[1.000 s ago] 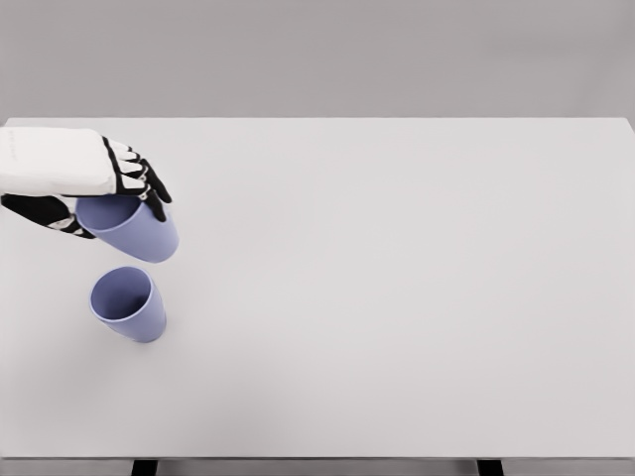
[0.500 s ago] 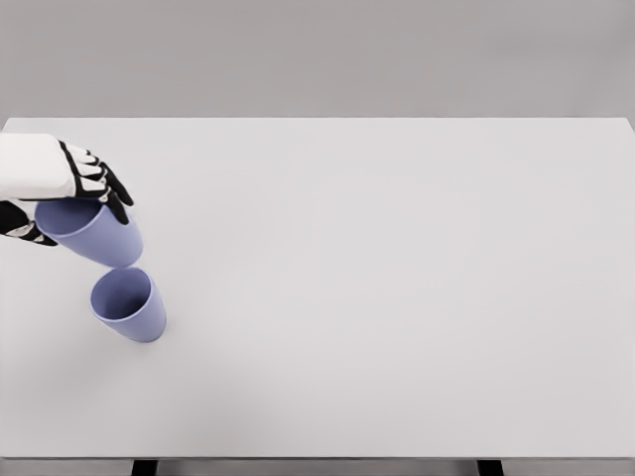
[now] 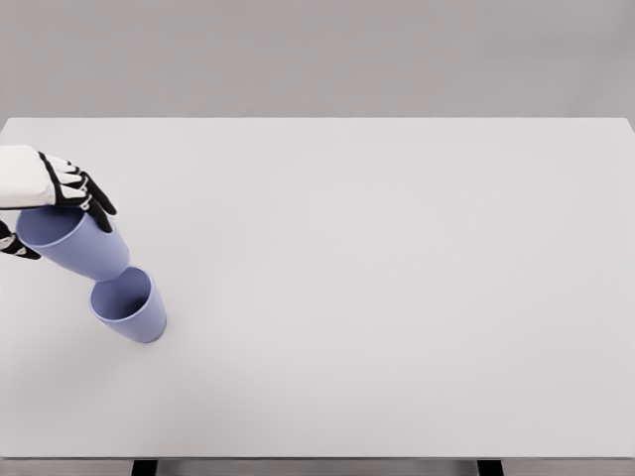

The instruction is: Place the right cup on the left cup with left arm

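From the head view, the only one we have, we take the standing cup (image 3: 129, 305) as our landmark: a lavender tumbler sitting upright on the white worktop (image 3: 397, 297), its open mouth facing up. Up and to the left of it our left hand (image 3: 55, 198) comes in from the picture's left edge, its fingers (image 3: 89, 196) wrapped over the upper wall of the carried cup (image 3: 69, 243), with the thumb on the nearer side at the frame's edge. So we are holding that cup, not merely touching it. It hangs tilted, mouth toward the upper left, base pointing down and right at the landmark. The base sits right at the landmark's far rim; whether it touches or is just above we cannot tell. The right arm does not show at all.

We judge both cups to be light, stiff plastic with smooth, somewhat slippery walls, so a moderate squeeze near the rim, where the taper is widest, should hold without crushing. Being light, the standing cup would tip or skate if we nudge its rim sideways. The tapered base should nest readily once we level the carried cup and centre it over the landmark's mouth before lowering.
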